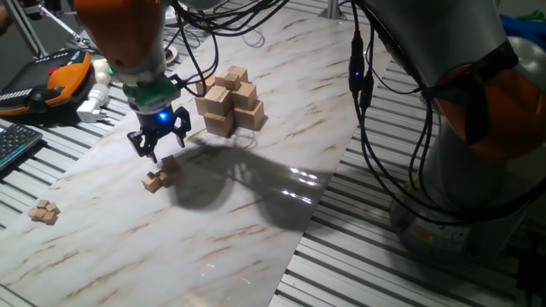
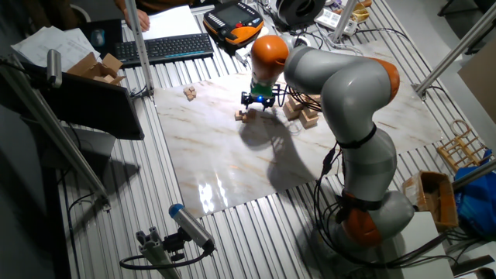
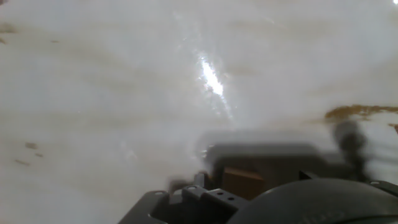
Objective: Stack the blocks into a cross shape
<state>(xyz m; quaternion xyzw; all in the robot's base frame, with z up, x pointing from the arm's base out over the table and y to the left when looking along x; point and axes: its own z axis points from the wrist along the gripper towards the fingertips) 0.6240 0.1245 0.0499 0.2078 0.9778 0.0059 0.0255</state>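
Hovering pincer (image 1: 159, 141), jaws spread wide and empty, above three blocks (image 1: 160, 173) on bench (image 1: 256, 196). Approaching pick step, judging by pose. Cross shape (image 1: 229, 101) standing near, apart. Next: descending, centring over one block, closing.

Hand view is blurred; the pincer (image 3: 249, 180) is smeared, its grip impossible to tell

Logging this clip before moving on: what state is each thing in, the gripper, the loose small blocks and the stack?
gripper: above the board, over the nearer small blocks; open.
group of three small blocks: on the board below the gripper, touching each other, not gripped.
far small blocks: lying near the board's edge, untouched.
cross stack: standing in tiers, apart from the gripper.
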